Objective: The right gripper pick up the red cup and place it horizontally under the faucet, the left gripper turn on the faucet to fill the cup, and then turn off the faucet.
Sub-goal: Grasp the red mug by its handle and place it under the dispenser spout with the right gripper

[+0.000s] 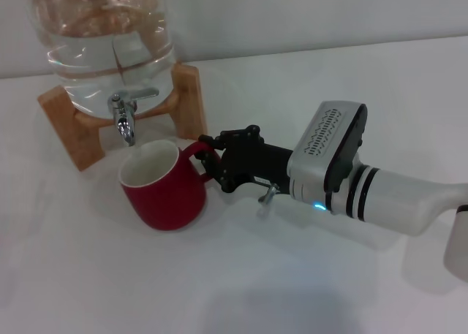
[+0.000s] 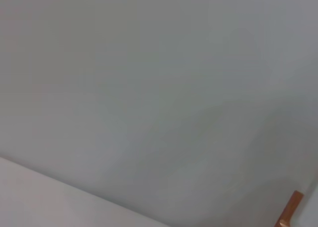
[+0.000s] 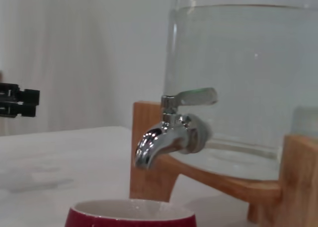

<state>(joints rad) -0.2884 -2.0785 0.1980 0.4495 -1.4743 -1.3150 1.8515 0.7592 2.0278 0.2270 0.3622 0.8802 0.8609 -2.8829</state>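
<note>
My right gripper (image 1: pixel 212 157) has its fingers clenched on the loop handle of the red cup (image 1: pixel 161 188), which stands upright on the white surface (image 1: pixel 241 275), its rim just below the faucet (image 1: pixel 126 115) spout. The wooden stand (image 1: pixel 186 100) and glass jar (image 1: pixel 102 34) crowd close behind; the surface lies open nearer me. Whether my left gripper (image 3: pixel 17 102), off beside the jar, is released or clenched, I cannot tell.

Red cup (image 1: pixel 162 190) upright, empty, just below chrome faucet (image 1: pixel 126 113) spout.
</note>
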